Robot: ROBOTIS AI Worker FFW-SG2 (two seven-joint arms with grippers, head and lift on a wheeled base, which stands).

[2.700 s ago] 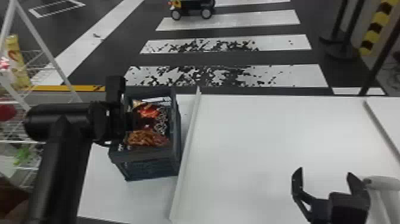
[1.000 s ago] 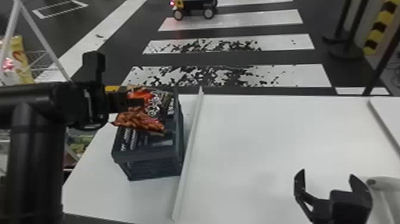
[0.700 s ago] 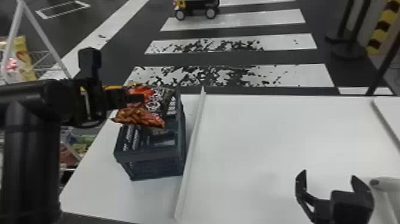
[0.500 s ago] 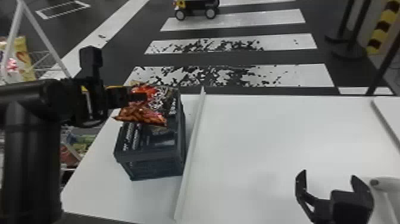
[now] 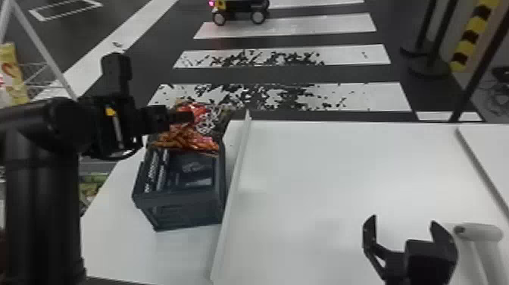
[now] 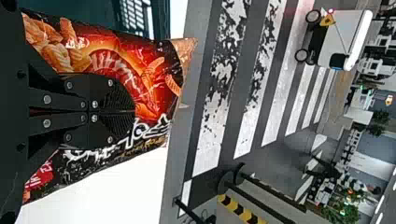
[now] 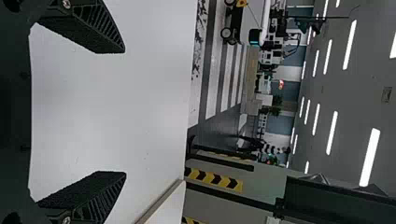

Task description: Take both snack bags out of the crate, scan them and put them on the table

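In the head view my left gripper (image 5: 189, 116) is above the back of the dark crate (image 5: 178, 197), gripping a red and black snack bag (image 5: 185, 139) that hangs over the crate's opening. The left wrist view has the left gripper (image 6: 133, 112) shut on the snack bag (image 6: 154, 88), whose printed face spreads out around the fingers. Whatever lies deep in the crate is hard to make out. Low on the right, my right gripper (image 5: 403, 223) is parked open over the table (image 5: 322, 182); its wrist view gives the right gripper (image 7: 125, 112) with nothing between the fingers.
A white handheld device (image 5: 479, 232) stands just right of my right gripper. Along the crate's right side runs a raised white strip (image 5: 231, 197). A wire rack with packets (image 5: 13, 75) is at the far left, and a wheeled robot (image 5: 240, 9) is on the floor beyond.
The left gripper has lifted the snack bag out of the crate, shifting first leftward, then slightly back right over the crate. The right gripper has kept its place.
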